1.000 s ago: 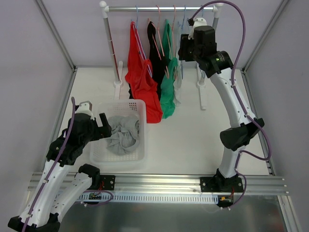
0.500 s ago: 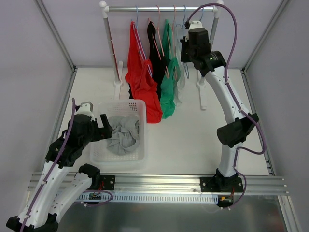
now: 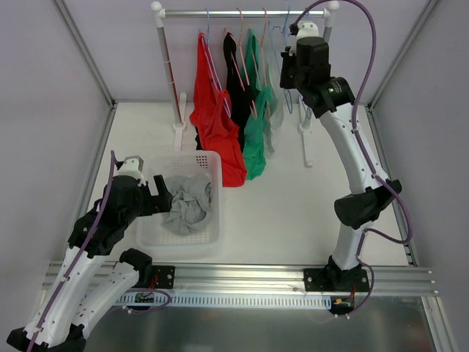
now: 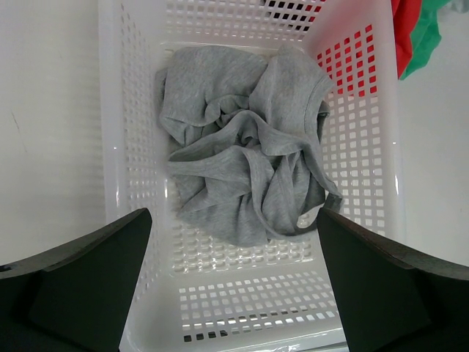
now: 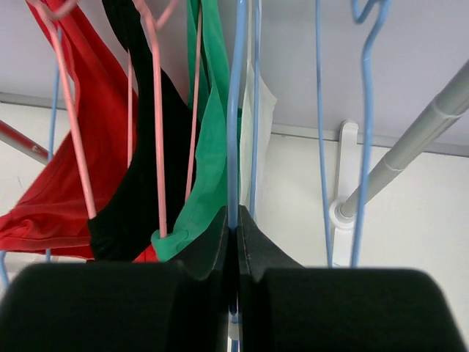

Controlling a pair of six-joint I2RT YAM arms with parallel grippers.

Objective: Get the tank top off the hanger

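The right tool [image 5: 234,221] is pinched tight on a blue hanger [image 5: 236,110]. A pale tank top [image 5: 265,117], maybe on it, hangs just behind. The left tool [image 4: 234,279] gapes wide above the basket [image 4: 366,147].

No legible text or markings

right arm [image 3: 353,150] reaches high, right gripper [image 5: 233,220] pinched closed; left gripper [image 4: 234,220] low, spread wide.
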